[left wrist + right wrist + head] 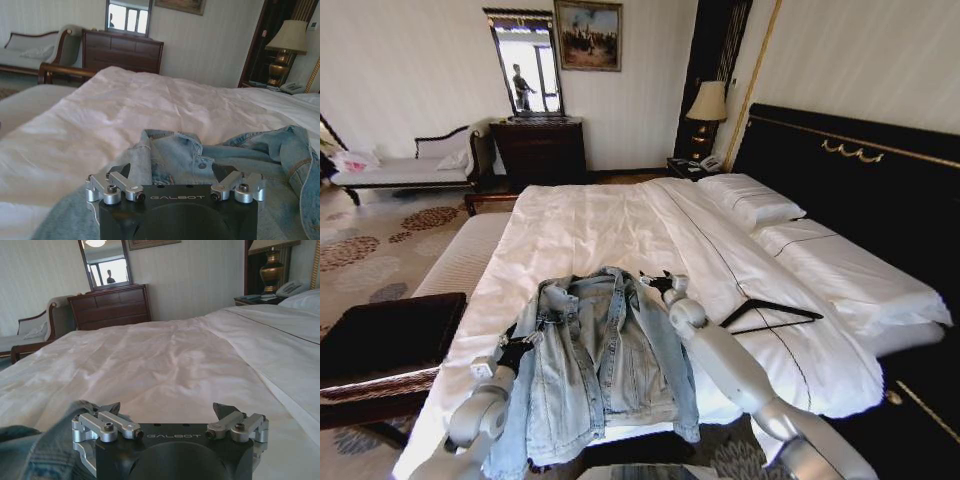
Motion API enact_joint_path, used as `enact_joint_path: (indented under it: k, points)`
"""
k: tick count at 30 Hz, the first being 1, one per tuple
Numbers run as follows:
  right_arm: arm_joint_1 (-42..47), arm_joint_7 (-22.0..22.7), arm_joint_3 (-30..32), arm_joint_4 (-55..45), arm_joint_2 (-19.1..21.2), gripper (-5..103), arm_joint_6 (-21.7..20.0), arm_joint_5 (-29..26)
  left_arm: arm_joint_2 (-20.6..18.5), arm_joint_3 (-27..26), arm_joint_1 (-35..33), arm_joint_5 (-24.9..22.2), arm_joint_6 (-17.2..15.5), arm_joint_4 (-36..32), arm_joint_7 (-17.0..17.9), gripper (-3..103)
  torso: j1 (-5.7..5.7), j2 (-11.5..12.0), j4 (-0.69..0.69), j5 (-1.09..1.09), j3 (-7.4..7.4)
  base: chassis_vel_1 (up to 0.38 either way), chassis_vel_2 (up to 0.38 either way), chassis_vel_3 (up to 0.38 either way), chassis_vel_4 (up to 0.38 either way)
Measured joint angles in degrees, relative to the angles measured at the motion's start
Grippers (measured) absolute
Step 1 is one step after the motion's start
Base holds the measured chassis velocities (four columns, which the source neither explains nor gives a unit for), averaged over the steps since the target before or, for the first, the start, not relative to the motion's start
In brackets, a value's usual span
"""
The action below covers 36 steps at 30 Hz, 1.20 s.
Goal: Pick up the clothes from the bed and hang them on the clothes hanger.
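Note:
The clothes, a light blue denim jacket [600, 360], lie spread face up on the near side of the bed [590, 230], hem hanging over the edge. My left gripper [525, 343] is open at the jacket's left shoulder; in the left wrist view its fingers [122, 172] are above the denim [190, 155] with the collar ahead. Over at the jacket's right shoulder, my right gripper [658, 281] is open too, one finger [112, 407] at the edge of the jacket [30, 450]. The black clothes hanger [770, 313] lies flat on the sheet to the right of the jacket.
A dark padded bench [380, 340] stands left of the bed's foot. Pillows [750, 200] and the black headboard [860, 170] are at the right. A dresser with mirror [540, 150], a lamp [708, 105] and a chaise [410, 165] line the far wall.

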<state>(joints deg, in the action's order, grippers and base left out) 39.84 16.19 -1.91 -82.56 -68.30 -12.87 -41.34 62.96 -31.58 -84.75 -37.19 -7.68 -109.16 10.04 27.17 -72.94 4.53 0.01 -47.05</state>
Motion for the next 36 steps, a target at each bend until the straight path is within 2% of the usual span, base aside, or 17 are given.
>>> enact_joint_path:
  k: [7, 13, 16, 21, 29, 36]
  points:
    - [1.02, -0.13, -0.42, -0.95, 0.2, 100, 0.09, -0.53, -0.22, 3.88, 5.77, -1.46, -0.66, 5.03, 0.7, 93, 0.0, 0.0, -0.03, -0.01, 0.0, 0.0, 0.0, 0.0, 0.0]
    - [0.0, -0.23, -3.19, -1.22, -2.03, 100, 0.07, -0.94, -0.78, 6.86, 13.68, -4.88, -1.35, 9.92, 2.47, 92, 0.0, 0.0, 0.0, -0.01, 0.0, 0.0, 0.0, 0.0, 0.0]
    - [-1.4, -0.3, -5.2, -0.72, -3.12, 100, 0.06, -1.39, -0.68, 8.23, 17.54, -7.24, -1.66, 12.91, 3.49, 90, 0.0, 0.0, -0.06, 0.0, -0.01, 0.0, 0.0, 0.0, 0.0]
    - [-1.84, -0.29, -5.62, -0.87, -3.33, 100, -0.02, -1.97, -0.37, 11.33, 21.42, -7.85, -1.82, 16.25, 3.65, 89, 0.01, 0.0, -0.01, -0.02, 0.0, 0.0, 0.0, 0.0, 0.0]
    - [-2.44, -0.2, -5.46, -0.44, -3.91, 100, -0.05, -2.36, -0.5, 18.62, 26.64, -6.89, -1.39, 21.75, -0.35, 88, 0.01, 0.0, -0.01, -0.02, -0.01, 0.0, 0.0, 0.0, 0.0]
    - [-2.46, -0.15, -5.0, -0.06, -3.83, 100, -0.09, -2.5, -0.21, 20.19, 29.01, -4.89, -0.63, 25.98, -0.95, 85, 0.0, 0.0, -0.02, -0.01, 0.0, 0.0, 0.0, 0.0, 0.0]
